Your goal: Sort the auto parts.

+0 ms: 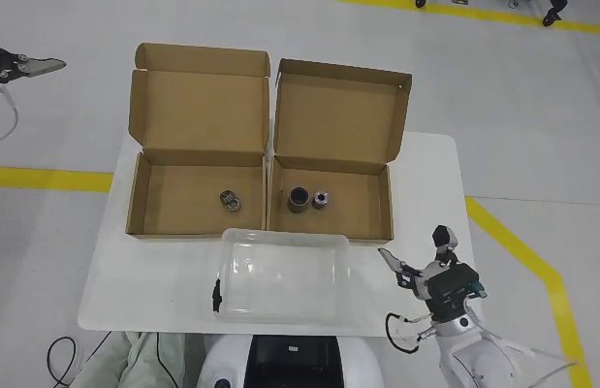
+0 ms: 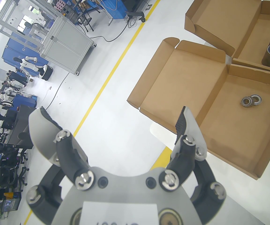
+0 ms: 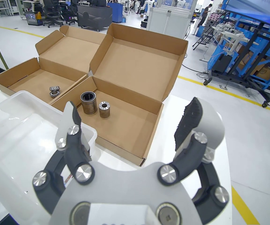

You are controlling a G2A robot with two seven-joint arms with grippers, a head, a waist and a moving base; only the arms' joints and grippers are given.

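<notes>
The left pincer [image 2: 112, 114] hangs released, its pads wide apart, over the floor well off the worktop's [image 1: 426, 194] left edge. From there any reach must cross that edge and the outer wall of the left cardboard box [image 1: 178, 199].

In that box lie two tapered roller bearings [image 1: 231, 200], touching each other, near the middle of the floor and away from the walls. They are probably steel: dense for their size, rigid, smooth and possibly oily, so likely to slip. The safest hold looks like a squeeze across one outer ring from above. Since they touch, a pad must slide between them or take the free side.

The clear plastic tray [image 1: 243, 291] sits just in front of both boxes. Its thin rim is a lip to clear, and it looks light enough to slide if bumped.

In the right cardboard box [image 1: 358, 204] a dark linear bushing [image 1: 298, 198] stands upright just beside a smaller steel sleeve [image 1: 322, 199], both close to the wall shared with the left box. Both look hard, heavy and round. Upright they offer a grip across the diameter near the top; tipped over, they would roll. The narrow gap between them leaves little room for a pad, while the rest of that box's floor is open.

Both lids stand raised on the far side, so approach from above or from the near side is freest.

The right pincer [image 3: 132, 105] is released too, and hovers over the worktop's near right corner, beside the tray.
</notes>
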